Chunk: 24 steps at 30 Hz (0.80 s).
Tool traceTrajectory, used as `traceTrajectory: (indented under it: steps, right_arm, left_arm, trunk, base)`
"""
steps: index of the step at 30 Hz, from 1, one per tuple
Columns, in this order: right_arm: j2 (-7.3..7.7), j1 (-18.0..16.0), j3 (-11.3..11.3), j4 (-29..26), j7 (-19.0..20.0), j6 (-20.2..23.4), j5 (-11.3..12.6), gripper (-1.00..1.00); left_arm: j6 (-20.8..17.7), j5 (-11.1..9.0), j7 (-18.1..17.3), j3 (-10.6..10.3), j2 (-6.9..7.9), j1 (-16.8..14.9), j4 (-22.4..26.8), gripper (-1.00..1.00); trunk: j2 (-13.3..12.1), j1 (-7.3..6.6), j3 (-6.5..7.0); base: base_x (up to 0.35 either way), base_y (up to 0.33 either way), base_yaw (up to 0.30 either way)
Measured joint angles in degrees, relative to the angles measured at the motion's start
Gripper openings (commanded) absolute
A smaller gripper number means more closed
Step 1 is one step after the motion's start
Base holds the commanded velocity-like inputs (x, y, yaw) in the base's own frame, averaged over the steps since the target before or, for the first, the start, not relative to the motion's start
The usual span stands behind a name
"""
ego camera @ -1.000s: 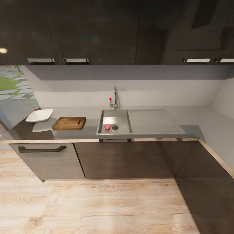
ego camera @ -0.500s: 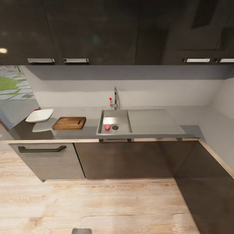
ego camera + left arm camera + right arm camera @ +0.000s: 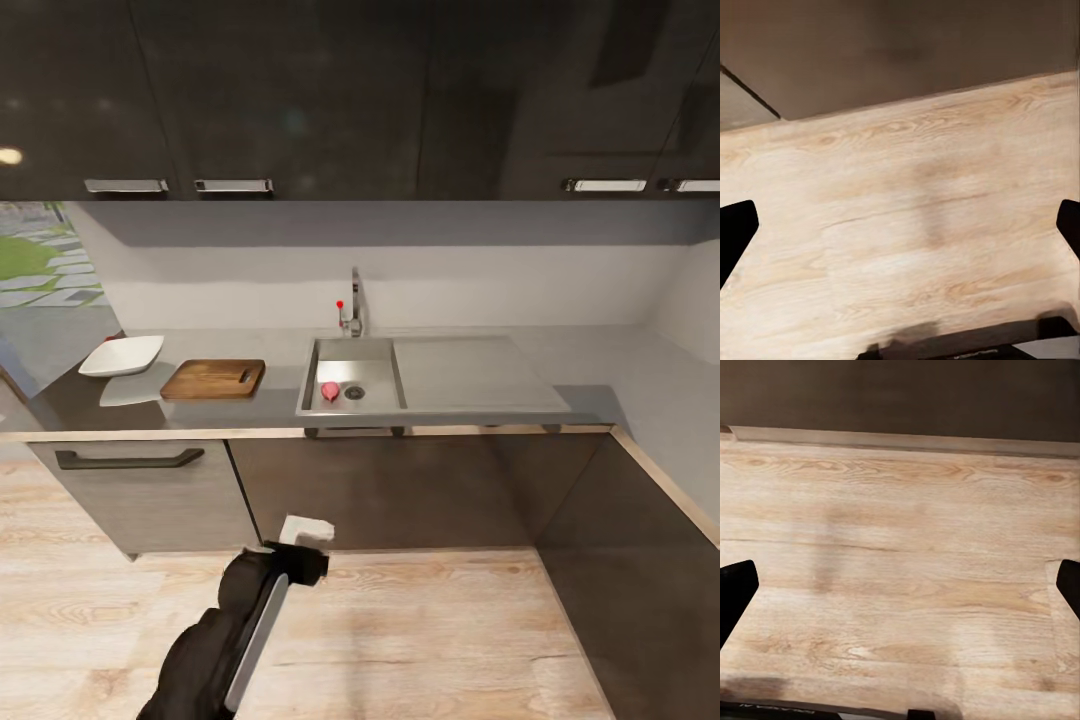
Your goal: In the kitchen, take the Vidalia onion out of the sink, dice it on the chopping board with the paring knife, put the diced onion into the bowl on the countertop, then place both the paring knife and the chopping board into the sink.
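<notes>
Left arm raised before the worktop, nothing in hand

The onion (image 3: pixel 329 390) sits mid-frame in the sink (image 3: pixel 380 350); chopping board (image 3: pixel 213 379) and bowl (image 3: pixel 121 355) wait at left for dicing. Left gripper (image 3: pixel 900 225) and right gripper (image 3: pixel 900 585) hang over the floor (image 3: pixel 400 640), jaws spread, empty.

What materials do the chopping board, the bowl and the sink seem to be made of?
The chopping board looks like wood: brown, with visible grain lines and a matte surface. The bowl seems to be glazed ceramic or plastic: plain smooth white; which one is unclear. The sink appears to be brushed metal: grey, with a dull sheen.
</notes>
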State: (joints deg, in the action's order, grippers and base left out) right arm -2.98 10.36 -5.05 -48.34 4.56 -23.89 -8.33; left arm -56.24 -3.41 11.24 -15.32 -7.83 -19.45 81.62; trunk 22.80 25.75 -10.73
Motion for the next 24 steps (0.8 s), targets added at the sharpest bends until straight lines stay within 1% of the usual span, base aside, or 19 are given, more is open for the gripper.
traceTrajectory:
  steps: [1, 3, 4, 5, 6, 7, 10, 11, 12, 14, 15, 16, 17, 18, 19, 20, 21, 22, 24]
  right_arm:
    - [0.0, 0.0, 0.0, 0.0, 0.0, 0.0, 0.0, 1.0]
    - [0.0, 0.0, 0.0, 0.0, 0.0, 0.0, 0.01, 1.0]
    - [0.0, 0.0, 0.0, 0.0, 0.0, 0.0, 0.01, 1.0]
    - [0.0, 0.0, 0.0, 0.0, 0.0, 0.0, 0.02, 1.0]
    - [0.0, 0.0, 0.0, 0.0, 0.0, 0.0, 0.02, 1.0]
    - [0.0, 0.0, 0.0, 0.0, 0.0, 0.0, 0.02, 1.0]
    - [0.0, 0.0, 0.0, 0.0, 0.0, 0.0, 0.02, 1.0]
    - [0.0, 0.0, 0.0, -0.01, 0.0, 0.0, 0.02, 1.0]
    - [0.0, 0.0, 0.0, -0.01, 0.0, 0.0, 0.02, 1.0]
    - [0.0, 0.0, 0.0, 0.0, 0.0, 0.0, 0.02, 1.0]
    - [0.0, 0.0, 0.0, 0.0, 0.0, 0.0, 0.02, 1.0]
    - [0.0, 0.0, 0.0, 0.0, 0.0, 0.0, 0.02, 1.0]
    - [0.0, 0.0, 0.0, 0.0, 0.0, 0.0, 0.02, 1.0]
    - [0.0, 0.0, 0.0, 0.0, 0.0, 0.0, 0.02, 1.0]
    - [0.0, 0.0, 0.0, 0.0, 0.0, 0.0, 0.02, 1.0]
    - [0.0, 0.0, 0.0, 0.0, 0.0, 0.0, 0.02, 1.0]
    - [0.0, 0.0, 0.0, 0.0, 0.0, 0.0, 0.02, 1.0]
    - [0.0, 0.0, 0.0, 0.0, 0.0, 0.0, 0.02, 1.0]
    - [0.0, 0.0, 0.0, 0.0, 0.0, 0.0, 0.02, 1.0]
  left_arm:
    - [-0.23, -0.05, 0.0, -0.02, -0.07, -1.52, -0.48, 1.0]
    - [-0.78, -0.09, 0.01, -0.06, -0.28, -6.97, -2.95, 1.0]
    - [-0.86, -0.15, 0.01, -0.06, -0.31, -8.44, -3.71, 1.0]
    - [-1.03, -0.17, 0.01, -0.07, -0.43, -12.23, -6.08, 1.0]
    - [-1.06, -0.31, 0.0, -0.06, -0.48, -13.85, -7.02, 1.0]
    - [-1.11, -0.54, -0.01, -0.06, -0.65, -16.43, -9.01, 1.0]
    - [-1.2, -1.91, -0.09, -0.05, -0.89, -21.92, -13.6, 1.0]
    - [-1.22, -5.79, -0.1, -0.04, -0.99, -27.95, -20.15, 1.0]
    - [-1.24, -7.6, -0.13, -0.04, -1.02, -32.06, -22.44, 1.0]
    - [-1.25, -11.18, -0.11, -0.01, -1.04, -37.09, -27.73, 1.0]
    - [-1.22, -13.26, -0.07, -0.01, -1.05, -41.27, -31.75, 1.0]
    - [-1.21, -13.99, -0.06, 0.01, -1.06, -43.19, -33.5, 1.0]
    - [-1.18, -14.87, -0.04, 0.04, -1.08, -46.08, -36.51, 1.0]
    - [-1.16, -15.33, -0.05, 0.06, -1.09, -47.68, -38.1, 1.0]
    - [-1.15, -15.65, -0.06, 0.08, -1.11, -49.14, -39.62, 1.0]
    - [-1.12, -16.04, -0.08, 0.11, -1.13, -51.91, -42.59, 1.0]
    - [-1.09, -16.3, -0.1, 0.12, -1.13, -53.35, -44.1, 1.0]
    - [-1.04, -16.5, -0.12, 0.16, -1.14, -55.74, -46.79, 1.0]
    - [-0.98, -16.77, -0.15, 0.2, -1.16, -58.38, -49.99, 1.0]
  trunk:
    - [0.0, 0.0, -0.01]
    - [0.0, 0.0, 0.0]
    - [0.0, 0.0, -0.01]
    - [-0.01, 0.0, 0.0]
    - [0.0, 0.0, -0.01]
    - [0.0, 0.0, 0.0]
    - [0.0, 0.0, -0.01]
    - [-0.03, 0.01, -0.01]
    - [0.01, -0.01, 0.0]
    - [0.0, 0.0, 0.0]
    - [-0.01, 0.0, 0.01]
    - [0.02, -0.01, 0.0]
    - [0.0, 0.0, 0.0]
    - [0.01, -0.01, 0.0]
    - [0.01, -0.01, 0.0]
    - [0.0, 0.0, 0.0]
    - [0.01, -0.01, 0.0]
    - [0.0, 0.0, 0.0]
    - [0.01, -0.01, 0.0]
  base:
    - [0.0, 0.0, 0.0]
    - [0.0, 0.0, 0.0]
    - [0.0, 0.0, 0.0]
    - [0.0, 0.0, 0.0]
    - [0.0, 0.0, 0.0]
    - [0.0, 0.0, 0.0]
    - [0.0, 0.0, 0.0]
    - [0.0, 0.0, 0.0]
    - [0.0, 0.0, 0.0]
    - [0.0, 0.0, 0.0]
    - [0.0, 0.0, 0.0]
    - [0.0, 0.0, 0.0]
    - [0.0, 0.0, 0.0]
    - [0.0, 0.0, 0.0]
    - [0.0, 0.0, 0.0]
    - [0.0, 0.0, 0.0]
    - [0.0, 0.0, 0.0]
    - [0.0, 0.0, 0.0]
    - [0.0, 0.0, 0.0]
